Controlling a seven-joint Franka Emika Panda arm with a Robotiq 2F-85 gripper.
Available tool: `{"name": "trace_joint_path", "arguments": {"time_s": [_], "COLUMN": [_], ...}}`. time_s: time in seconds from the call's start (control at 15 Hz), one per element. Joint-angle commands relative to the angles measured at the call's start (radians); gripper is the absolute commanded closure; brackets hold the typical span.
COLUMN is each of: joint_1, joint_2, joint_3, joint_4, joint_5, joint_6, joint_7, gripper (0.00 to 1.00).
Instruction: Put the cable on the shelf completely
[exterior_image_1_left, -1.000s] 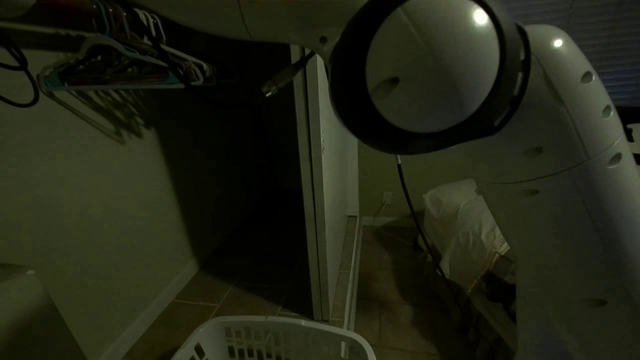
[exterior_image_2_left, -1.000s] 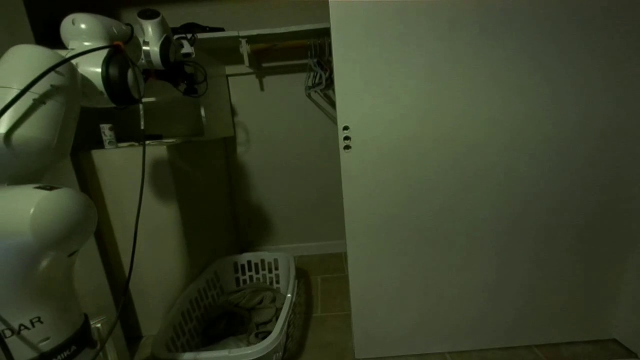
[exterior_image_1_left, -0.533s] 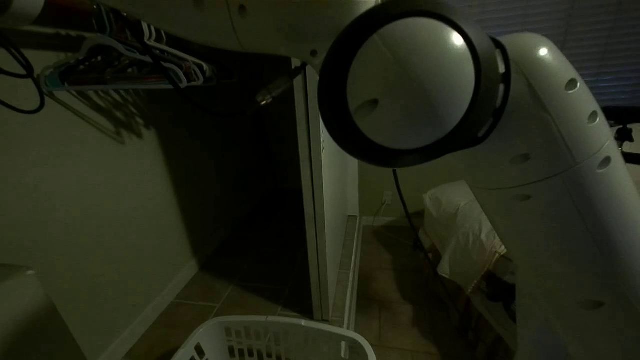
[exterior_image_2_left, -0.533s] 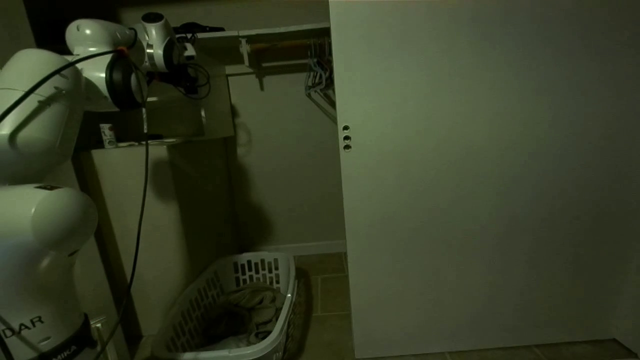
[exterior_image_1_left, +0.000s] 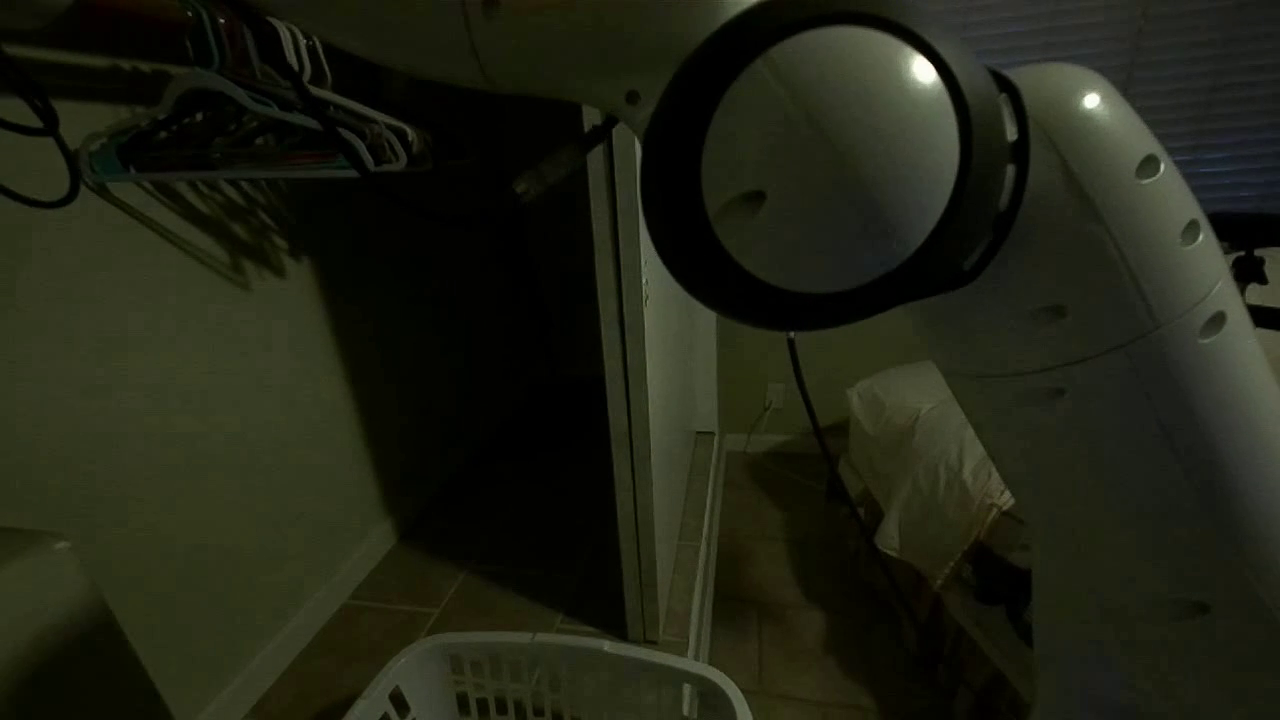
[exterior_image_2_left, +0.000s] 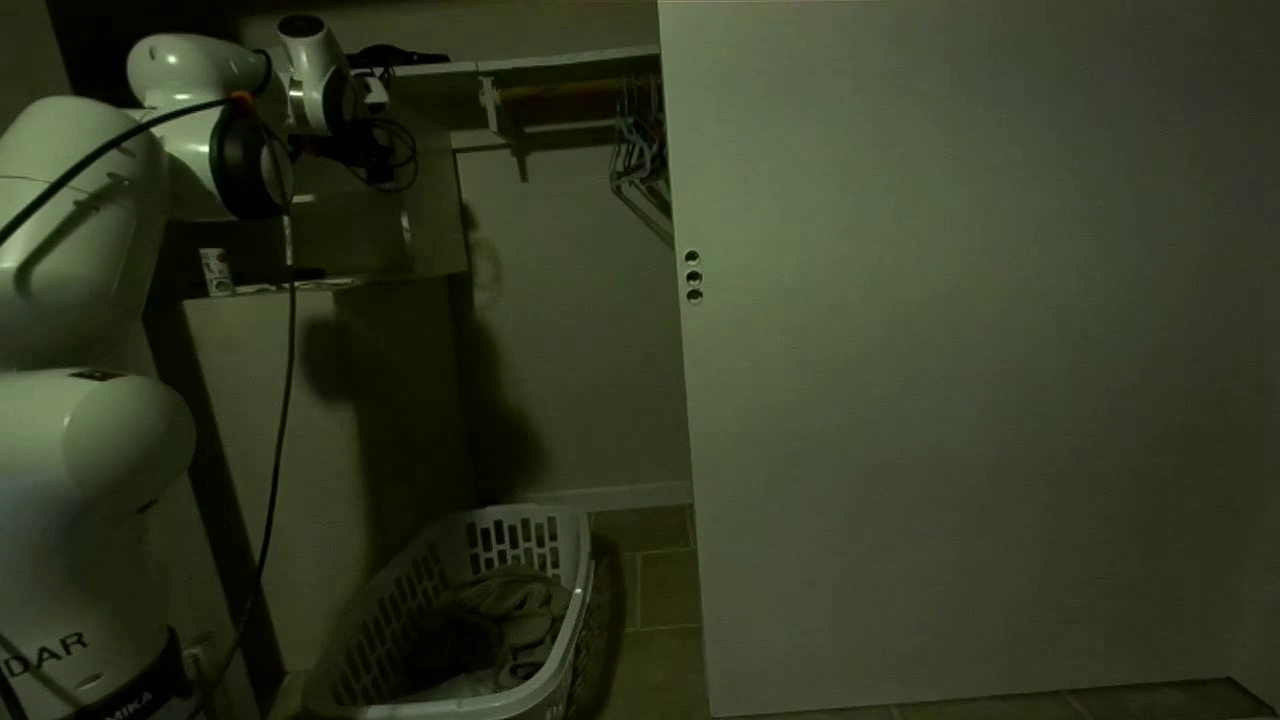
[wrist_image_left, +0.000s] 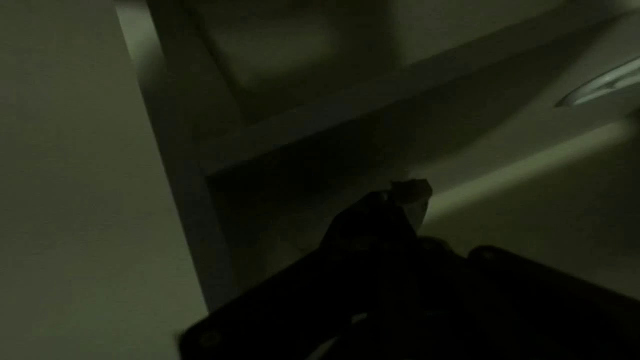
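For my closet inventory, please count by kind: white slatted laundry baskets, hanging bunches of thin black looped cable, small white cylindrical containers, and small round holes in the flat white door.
White slatted laundry basket: 1
Hanging bunch of thin black looped cable: 1
Small white cylindrical container: 1
Small round holes in the flat white door: 3
Total: 6

There's the cable (exterior_image_1_left: 75, 178), a thin dark cord dangling in loose, drooping loops, upper left in both exterior views. And up along the top in an exterior view, the shelf (exterior_image_2_left: 570, 60): a long flat board seen edge-on, pale at its front, climbing slightly rightward to top centre. The loops hang lower there than the board's edge.
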Motion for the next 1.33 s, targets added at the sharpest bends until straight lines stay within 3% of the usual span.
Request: {"name": "trace_joint_path", "arguments": {"time_s": [0.0, 0.53, 1.0, 1.27], "joint_1": [-0.017, -0.074, -0.144, -0.155], "joint_2": [-0.073, -0.314, -0.529, -0.628], "joint_3": [0.027, 0.031, 0.022, 0.01], "joint_4": [-0.053, -0.312, -0.638, -0.791], "joint_5": [0.03, 0.055, 0.225, 0.329], "joint_6": [-0.001, -0.107, 0.006, 0.127], "joint_7": [-0.016, -0.017, -0.189, -0.31], "gripper": [1.0, 1.0, 1.0, 1.0]}}
